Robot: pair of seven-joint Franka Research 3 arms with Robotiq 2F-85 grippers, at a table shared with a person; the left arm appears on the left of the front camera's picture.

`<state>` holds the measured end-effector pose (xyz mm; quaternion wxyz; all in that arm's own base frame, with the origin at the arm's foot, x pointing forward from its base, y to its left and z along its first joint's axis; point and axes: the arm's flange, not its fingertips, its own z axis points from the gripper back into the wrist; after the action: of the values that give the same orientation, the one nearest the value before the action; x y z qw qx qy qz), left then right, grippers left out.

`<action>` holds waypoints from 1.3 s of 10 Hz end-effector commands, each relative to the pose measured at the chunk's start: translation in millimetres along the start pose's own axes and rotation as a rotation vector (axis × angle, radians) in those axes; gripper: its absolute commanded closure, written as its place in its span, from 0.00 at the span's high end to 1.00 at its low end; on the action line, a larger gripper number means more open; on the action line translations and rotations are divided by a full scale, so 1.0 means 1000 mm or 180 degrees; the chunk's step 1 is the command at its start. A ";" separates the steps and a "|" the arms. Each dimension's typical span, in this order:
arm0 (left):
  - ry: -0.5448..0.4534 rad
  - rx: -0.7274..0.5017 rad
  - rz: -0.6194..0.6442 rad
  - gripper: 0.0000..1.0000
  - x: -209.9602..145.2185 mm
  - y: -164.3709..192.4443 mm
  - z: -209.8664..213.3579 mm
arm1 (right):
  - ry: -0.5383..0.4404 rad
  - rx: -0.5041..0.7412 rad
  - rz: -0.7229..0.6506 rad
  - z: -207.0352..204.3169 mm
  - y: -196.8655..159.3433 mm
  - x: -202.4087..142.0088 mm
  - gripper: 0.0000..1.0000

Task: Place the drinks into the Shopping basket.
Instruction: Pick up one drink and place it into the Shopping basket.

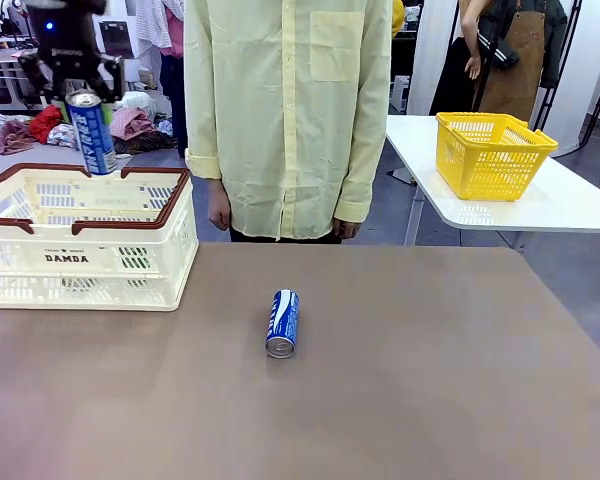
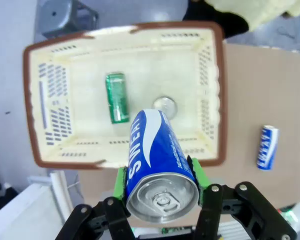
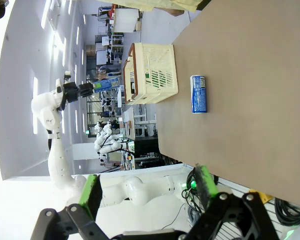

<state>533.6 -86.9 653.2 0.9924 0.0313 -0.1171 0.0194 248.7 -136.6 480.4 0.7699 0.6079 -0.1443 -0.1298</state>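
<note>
Drinks go in best if the left gripper (image 2: 161, 181), clamped on the blue can (image 2: 159, 160) above the Shopping basket (image 1: 80, 255) at far left, lowers onto bare floor beside the green can (image 2: 117, 97) before letting go.

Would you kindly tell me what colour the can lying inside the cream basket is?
Green can, lying on the basket floor; clearest in the left wrist view.

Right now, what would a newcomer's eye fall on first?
First, the blue can held in the left claw above the Shopping basket. Next, another blue can lying on its side mid-table. A green can already lies inside the basket.
</note>
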 end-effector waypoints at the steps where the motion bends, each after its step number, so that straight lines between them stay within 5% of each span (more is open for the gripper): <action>1: -0.0047 -0.0057 0.0066 0.00 0.011 0.021 -0.021 | -0.0024 0.0055 -0.0030 -0.001 0.005 0.001 1.00; 8: 0.0527 -0.0166 0.0478 0.00 0.012 0.146 -0.120 | -0.0024 0.0055 -0.0030 -0.001 0.005 0.001 1.00; 10: 0.0517 -0.0439 0.0682 0.00 0.012 0.151 -0.129 | -0.0024 0.0055 -0.0030 -0.001 0.005 0.001 1.00; 11: 0.0593 -0.0100 0.0529 0.00 0.011 0.150 -0.131 | -0.0024 0.0055 -0.0030 -0.001 0.005 0.001 1.00; 13: 0.0593 -0.0100 0.0529 0.00 0.011 0.150 -0.131 | -0.0024 0.0055 -0.0030 -0.001 0.005 0.001 1.00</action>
<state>570.7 72.3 530.1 0.9939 -0.0086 -0.0225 0.1079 248.7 -136.5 480.4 0.7700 0.6078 -0.1442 -0.1297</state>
